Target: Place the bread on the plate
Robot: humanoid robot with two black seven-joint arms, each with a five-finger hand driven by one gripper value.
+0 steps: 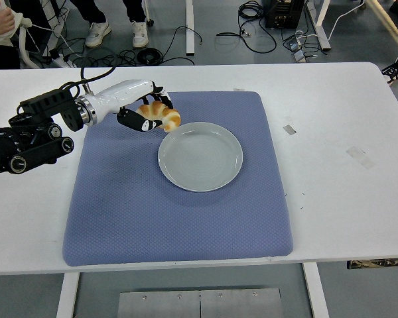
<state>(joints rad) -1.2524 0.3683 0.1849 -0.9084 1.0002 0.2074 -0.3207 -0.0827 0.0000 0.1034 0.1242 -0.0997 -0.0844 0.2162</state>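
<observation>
- Bread (162, 115): a golden, crescent-shaped croissant, held clear of the mat at about 10 o'clock from the plate, just outside the plate's rim.
- How it should handle, as a judgement: light and soft, with a flaky crust that dents or sheds crumbs under a hard squeeze. It is not slippery, so gentle pressure ought to be enough.
- Where to hold it, as a judgement: across the thick middle of the crescent, fingers on 1 side and thumb on the other. The thin tapered tips would likely bend or break, so they are poor places to grip.
- Left hand (146, 114): the fingers are curled over the croissant's far side, with the thumb on its near side, so it is clamped on the bread. The pale forearm runs back toward 9 o'clock to the black arm at the table's left edge.
- Right hand: not visible anywhere.
- Plate (200, 156): pale grey, round and bare, sitting near the middle of the mat. The bread is not yet over it.
- Next step, as a judgement: carry the bread toward 4 o'clock until it is over the plate's centre, lower it, then ease the fingers apart so the roll does not tip off the rim.
- Mat (179, 212): a blue textured pad covering the middle of the white table (338, 199).
- At 12 o'clock, beyond the table, cables lie on the floor and a person's shoes show.
</observation>
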